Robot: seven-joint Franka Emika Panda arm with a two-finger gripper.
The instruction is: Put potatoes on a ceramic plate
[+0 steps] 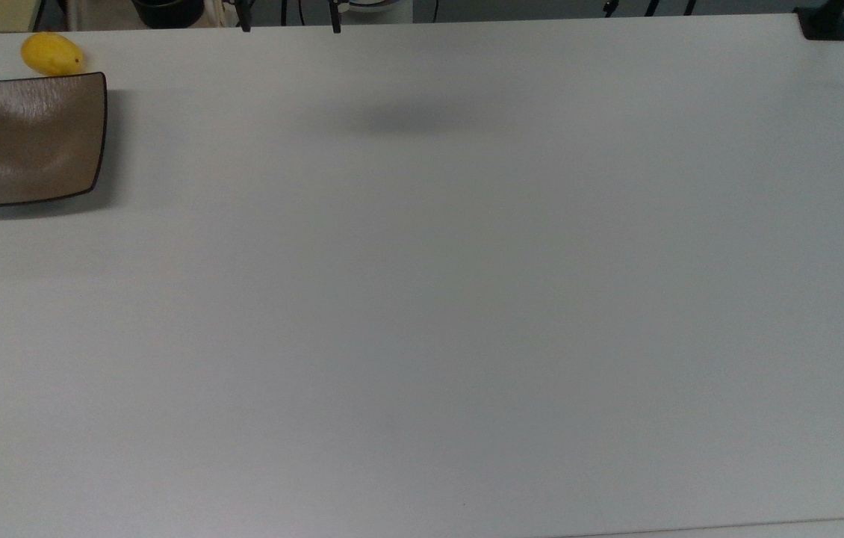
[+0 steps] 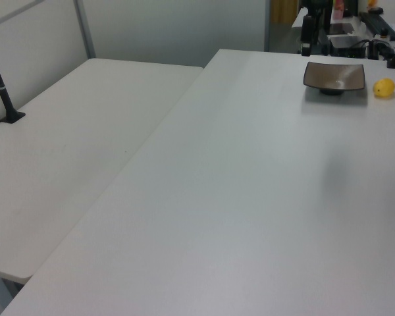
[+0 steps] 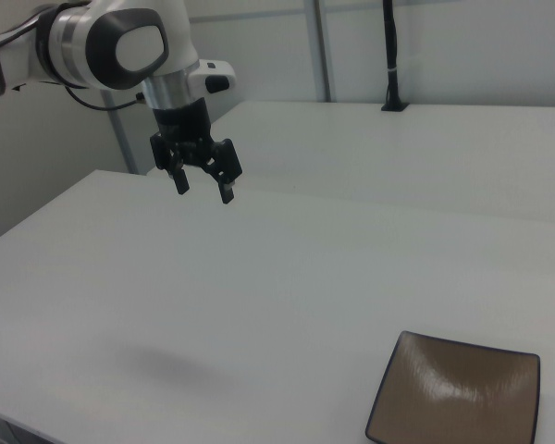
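Right view, upper left of the frame: the gripper (image 3: 203, 186) hangs in the air above the table (image 3: 259, 277), pointing down, its two black fingers (image 3: 227, 191) spread apart with nothing between them. The white arm (image 3: 102, 42) carrying it enters from the left edge of the frame. A soft shadow lies on the table surface below and to the lower left of the gripper.

Top view, top edge of the frame: two dark finger tips (image 1: 335, 24) show just over the far edge of the table.

Ceramic plate (image 3: 458, 393): lower right of the right view, flat on the table, well apart from the gripper. Square, glossy brown, thin dark rim, nothing on it. In the top view the plate (image 1: 25, 138) sits at the upper left of the frame.

Potato (image 1: 53, 54): small, yellow, egg-shaped, with a tiny dark spot. It lies on the table just beside the plate's upper edge in the top view. In the left view, upper right of the frame, the potato (image 2: 384, 87) rests just to the right of the plate (image 2: 334, 76), apart from it.
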